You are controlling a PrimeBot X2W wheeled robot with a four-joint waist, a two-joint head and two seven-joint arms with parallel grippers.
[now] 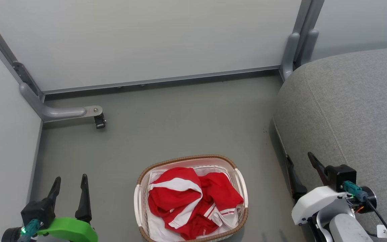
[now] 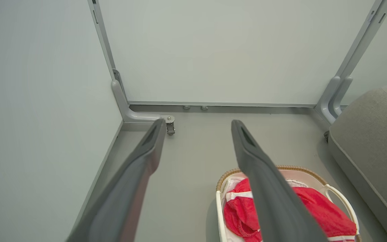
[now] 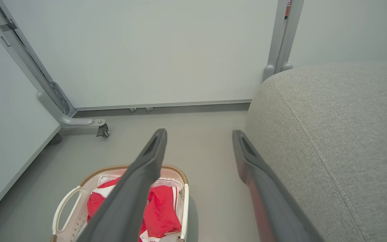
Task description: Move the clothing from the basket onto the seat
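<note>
The clothing (image 1: 193, 198), red with white panels and stripes, lies crumpled inside the basket (image 1: 186, 158) on top of a white liner (image 1: 155, 222). The basket stands on the grey floor (image 1: 180, 114), between the two arms and just beside the seat (image 1: 358, 107), which is on the robot's right. The left gripper (image 1: 71, 178) hangs above bare floor to the left of the basket, jaws spread wide and holding nothing. The right gripper (image 1: 299, 156) is at the near edge of the seat, jaws also wide and empty; whether a finger touches the cushion cannot be told. Pale wall panels (image 1: 146, 40) close off the back, with a small caster (image 1: 99, 121) at the left corner.
</note>
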